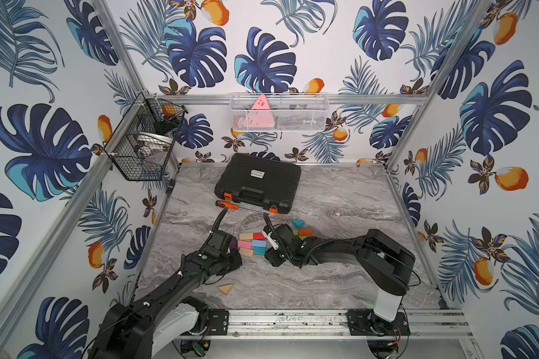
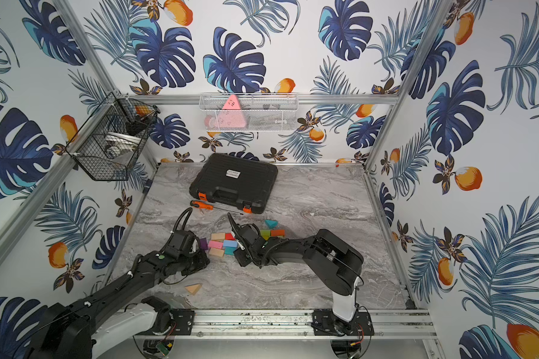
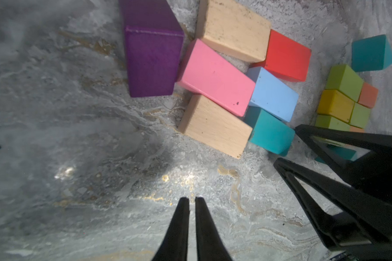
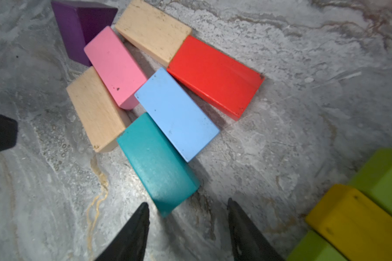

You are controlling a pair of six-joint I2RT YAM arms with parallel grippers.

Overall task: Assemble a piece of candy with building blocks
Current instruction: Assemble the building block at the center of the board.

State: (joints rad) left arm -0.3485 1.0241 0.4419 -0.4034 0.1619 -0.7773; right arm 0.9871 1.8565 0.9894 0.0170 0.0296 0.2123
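Far left: the left end effector [image 3: 191,200] hangs low over bare bench [image 3: 77,135], jaws pinched almost together, nothing between them. Just ahead stands the purple block [image 3: 153,61], on the left flank of the main cluster of building blocks [image 1: 252,244] at mid-bench. That cluster has plain wooden bricks [image 3: 233,29], a pink brick [image 3: 215,79], a red brick [image 4: 215,74], a pale blue brick [image 4: 177,113] and a teal brick [image 4: 156,162], all edge to edge but skewed.

Moving right, the right end effector [image 4: 187,203] is spread wide. The teal brick's near end lies just ahead of the gap between its tips, not gripped as far as I can see. Further right sits a tight knot of green, yellow and orange blocks [image 3: 344,79], with a teal wedge [image 1: 297,223] beyond.

These look like painted hardwood: light, rigid and smooth, so likely to skate on the marbled surface if nudged. Best pinched across the two long sides near the middle; the wedges by their flat triangular faces, never the slopes.

Only the top views show the lone wooden wedge [image 1: 225,289] near the front edge, well apart from the pile. But they bury both sets of fingertips under the wrists; the wrist views settle how the jaws stand.
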